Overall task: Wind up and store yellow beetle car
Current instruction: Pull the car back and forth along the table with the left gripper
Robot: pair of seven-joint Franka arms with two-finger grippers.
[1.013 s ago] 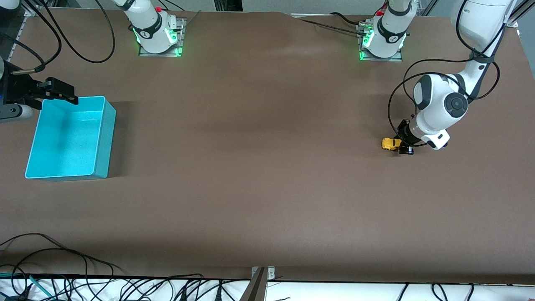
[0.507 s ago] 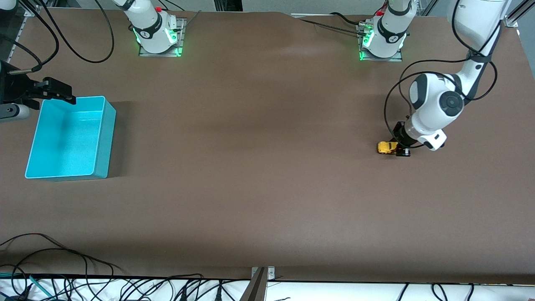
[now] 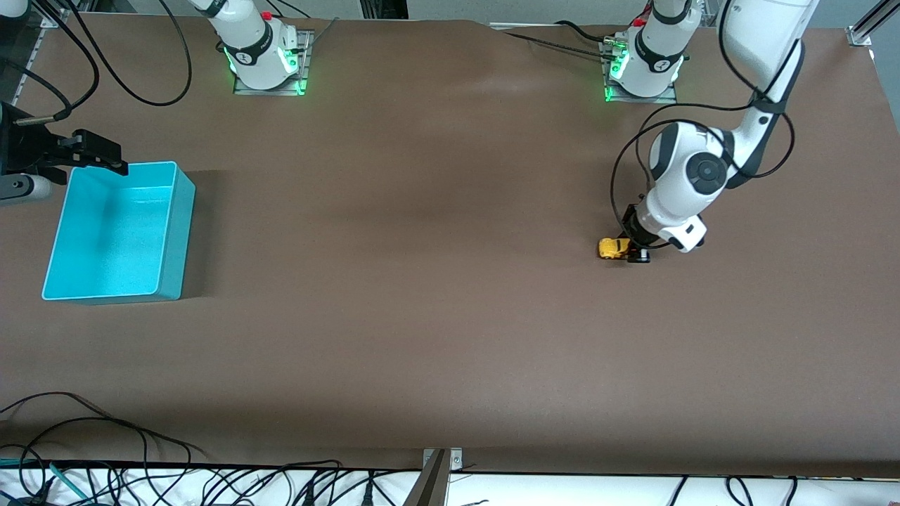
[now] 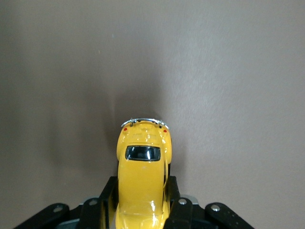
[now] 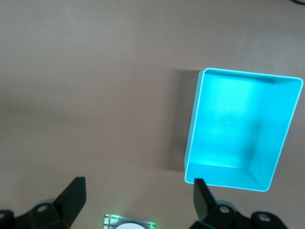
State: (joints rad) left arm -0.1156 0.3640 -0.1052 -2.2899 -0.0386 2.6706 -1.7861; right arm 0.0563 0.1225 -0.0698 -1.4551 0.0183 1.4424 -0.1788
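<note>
Yellow is showing only in part on my screens: the yellow beetle car (image 3: 614, 248) is sitting low on the brown table (image 3: 436, 295) toward the left arm's end, and in the left wrist view its front half is running out of frame between the fingers (image 4: 178, 212), so I am not seeing its wheels there. The left gripper (image 3: 631, 251) is pinching the car by its flanks, just at the car's 3 o'clock in the front view, with the white wrist covering most of the gripper from above. The right gripper (image 3: 105, 156) is waiting with its fingers spread wide, hanging over the teal bin's (image 3: 179, 232) 11 o'clock corner; that arm is being cut off by the frame edge. Compared with a second ago, the car and left gripper are sliding toward the bin's end of the table, while the right gripper is staying put.
</note>
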